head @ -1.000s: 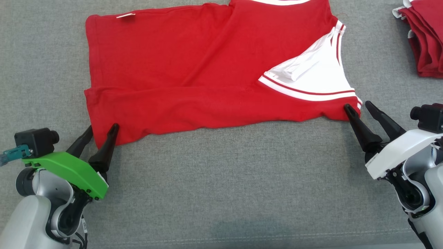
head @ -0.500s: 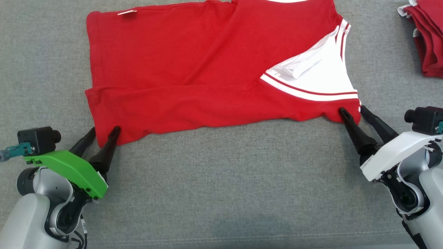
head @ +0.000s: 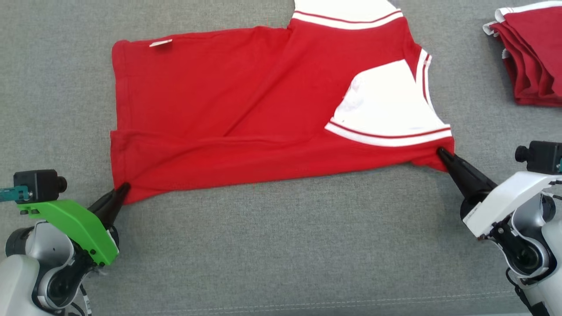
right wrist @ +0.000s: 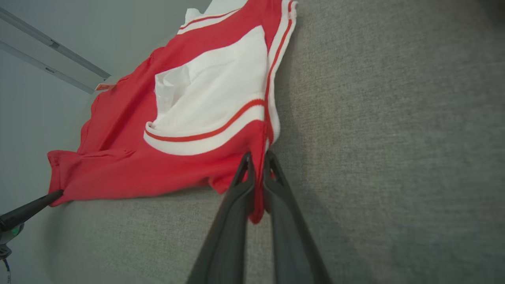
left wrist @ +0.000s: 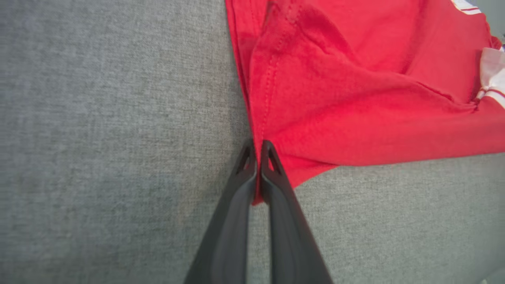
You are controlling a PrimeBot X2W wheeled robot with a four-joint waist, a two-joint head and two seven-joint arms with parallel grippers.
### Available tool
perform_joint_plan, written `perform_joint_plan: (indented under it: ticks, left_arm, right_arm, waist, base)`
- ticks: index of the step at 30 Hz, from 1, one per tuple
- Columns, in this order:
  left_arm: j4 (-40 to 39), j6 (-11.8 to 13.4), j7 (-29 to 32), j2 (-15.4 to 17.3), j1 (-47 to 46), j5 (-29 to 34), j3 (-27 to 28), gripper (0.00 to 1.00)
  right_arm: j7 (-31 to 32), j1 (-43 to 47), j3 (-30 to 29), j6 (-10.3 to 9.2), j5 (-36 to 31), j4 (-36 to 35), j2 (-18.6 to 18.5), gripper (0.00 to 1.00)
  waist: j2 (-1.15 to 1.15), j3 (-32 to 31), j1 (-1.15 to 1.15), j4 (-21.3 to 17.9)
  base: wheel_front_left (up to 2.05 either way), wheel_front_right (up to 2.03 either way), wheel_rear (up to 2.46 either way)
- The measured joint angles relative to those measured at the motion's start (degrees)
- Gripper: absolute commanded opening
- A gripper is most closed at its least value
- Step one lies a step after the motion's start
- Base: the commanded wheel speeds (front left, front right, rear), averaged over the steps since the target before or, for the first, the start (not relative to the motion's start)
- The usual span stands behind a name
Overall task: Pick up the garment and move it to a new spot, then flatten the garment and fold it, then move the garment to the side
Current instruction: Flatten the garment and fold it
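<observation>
Red garment [head: 228, 109] with white panel and red-and-white striped trim, mottled grey woven surface [head: 281, 250], left gripper [head: 123, 189] green-cased and black-fingered, right gripper [head: 440, 152] white-cased and black-fingered, red folded pile [head: 533, 66] edged white

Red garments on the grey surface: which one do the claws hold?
The spread-out garment in the middle: left claw and right claw pinch its near corners. The folded pile at upper right lies untouched.

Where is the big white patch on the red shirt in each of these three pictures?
Head view: the white fabric patch sits right of centre on the red cloth shirt.
Left wrist view: the patch is a pale sliver at the right edge.
Right wrist view: the patch is upper middle.
Shared landmark: the dark-fingered left gripper, shut on the shirt's corner.
</observation>
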Motion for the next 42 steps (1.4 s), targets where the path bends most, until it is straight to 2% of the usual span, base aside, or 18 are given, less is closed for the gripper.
perform_joint_plan:
  ticks: [11, 16, 19, 27, 35, 40, 41, 42]
  left_arm:
    - [-4.7, -0.5, 3.1, 1.1, 8.6, -3.9, 0.3, 0.00]
    - [-8.0, -0.7, 5.4, 2.0, 11.6, -7.9, 1.1, 0.00]
    - [-10.4, -0.7, 6.3, 4.4, 12.3, -10.6, 4.1, 0.00]
    - [-14.5, -0.7, 8.7, 7.0, 13.7, -12.8, 6.2, 0.00]
    - [-15.2, -0.4, 9.1, 6.0, 17.6, -13.8, 5.6, 0.00]
    - [-15.5, -0.1, 8.6, 4.9, 18.1, -13.8, 5.6, 0.00]
    - [-15.8, -0.1, 8.1, 4.6, 18.1, -13.8, 5.8, 0.00]
    - [-16.0, 0.1, 7.8, 4.4, 18.1, -13.8, 5.8, 0.29]
  right_arm:
    - [3.0, 9.3, 0.3, -0.07, 1.5, -4.0, -2.0, 0.00]
    - [3.3, 12.6, -0.5, -0.62, 2.3, -6.9, -3.2, 0.00]
    - [3.5, 13.8, -1.3, -1.11, 2.6, -9.2, -3.6, 0.00]
    - [4.9, 15.6, -1.9, -1.79, 3.2, -12.9, -5.1, 0.00]
    - [6.2, 18.3, -1.8, -3.11, 3.3, -13.3, -5.5, 0.00]
    - [6.5, 18.3, -1.7, -3.20, 2.6, -13.3, -6.9, 0.00]
    - [6.8, 18.2, -1.6, -3.20, 2.4, -13.3, -7.2, 0.13]
    - [6.9, 18.1, -1.5, -3.20, 2.0, -13.3, -7.3, 0.41]
  waist:
    - [0.00, -3.7, 0.00, -0.7]
    - [0.00, -4.1, 0.00, -1.4]
    - [0.00, -4.0, 0.00, -1.5]
    - [0.00, -3.4, 0.00, -1.6]
    - [0.00, -1.5, 0.00, -1.6]
    - [0.00, -0.9, 0.00, -1.5]
    - [0.00, -0.8, 0.00, -1.4]
    - [0.00, -0.8, 0.00, -1.4]
  base:
    - [0.00, 0.00, 0.00]
    - [0.00, 0.00, 0.00]
    - [0.00, 0.00, 0.00]
    - [0.00, 0.00, 0.00]
    - [0.00, 0.00, 0.00]
    - [0.00, 0.00, 0.00]
    - [0.00, 0.00, 0.00]
    - [0.00, 0.00, 0.00]
